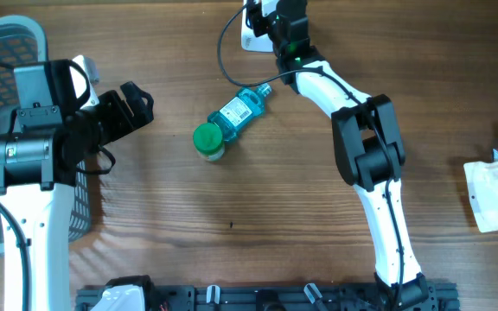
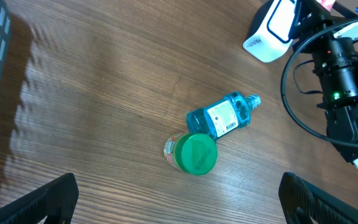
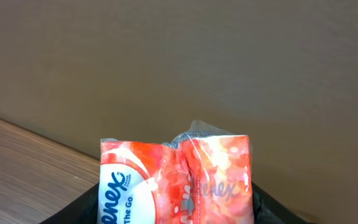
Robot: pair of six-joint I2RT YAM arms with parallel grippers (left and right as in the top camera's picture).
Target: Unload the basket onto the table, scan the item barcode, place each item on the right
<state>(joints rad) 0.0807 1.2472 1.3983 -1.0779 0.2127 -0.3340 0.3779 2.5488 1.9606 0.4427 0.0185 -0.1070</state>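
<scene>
Right gripper (image 3: 176,213): fingers clamped on either side of a tissue pack (image 3: 176,177), which stands upright between them, lifted off the table and facing a plain wall; orange-red wrapper, "Kleenex" printed twice, "The Go" legible under the left logo, remainder cut off. My right arm reaches from the near edge, elbow bent over mid-table, forearm angled far-left; wrist sits just beside the white scanner (image 1: 253,34); scanner's lettering too small to read. Left gripper (image 1: 141,105): jaws wide apart, nothing between them; left arm raised beside the basket (image 1: 7,52), pointing right. Between the arms lie a blue bottle (image 2: 222,117) on its side, white barcode label up, and a green-lidded jar (image 2: 194,154) touching it.
</scene>
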